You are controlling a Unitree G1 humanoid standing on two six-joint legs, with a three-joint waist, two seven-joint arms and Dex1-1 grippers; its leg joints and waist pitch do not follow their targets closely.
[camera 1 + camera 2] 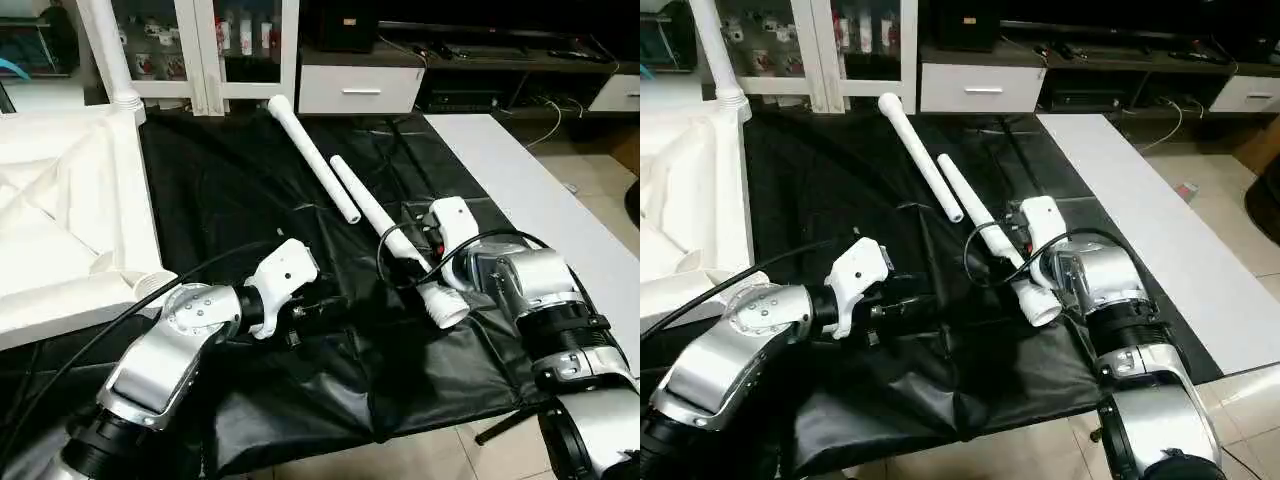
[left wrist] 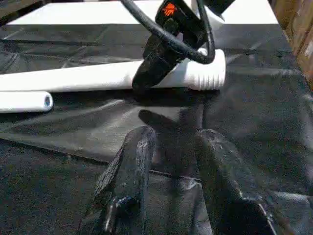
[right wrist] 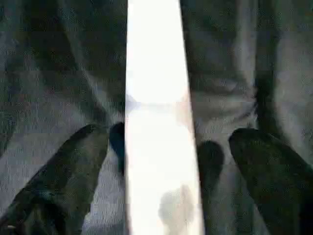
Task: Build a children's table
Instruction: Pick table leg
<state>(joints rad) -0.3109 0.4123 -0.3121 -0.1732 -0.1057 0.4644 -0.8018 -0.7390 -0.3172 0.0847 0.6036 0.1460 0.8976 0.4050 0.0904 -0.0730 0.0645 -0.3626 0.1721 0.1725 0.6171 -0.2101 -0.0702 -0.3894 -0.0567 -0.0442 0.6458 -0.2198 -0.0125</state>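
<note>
Left eye view is showing the white table top (image 1: 60,215) lying upside down at the left edge of the black sheet (image 1: 230,170), its ribbed X-braced underside facing up. 1 leg (image 1: 108,50) is standing upright in the far corner socket, so that part of the build looks done. The near corner socket (image 1: 150,285) is sitting empty, with no leg in it.

2 more legs are lying loose on the black sheet near its middle. The longer leg (image 1: 372,210) is running from the sheet's far edge toward its near right corner, thick ribbed end nearest the robot. A second leg (image 1: 345,188) is lying just beside it.

The right gripper (image 3: 161,161) is reaching down over the longer leg near its thick end, its black fingers (image 3: 73,166) spread on either side of the tube and now closing on it. The left gripper (image 2: 173,166) is hovering low over the bare sheet, jaws parted and holding nothing.

Judging from this, the task is in an early stage: at least 1 leg is fitted, the legs on the sheet are waiting, and picking up the longer one appears to be the step in hand.
</note>
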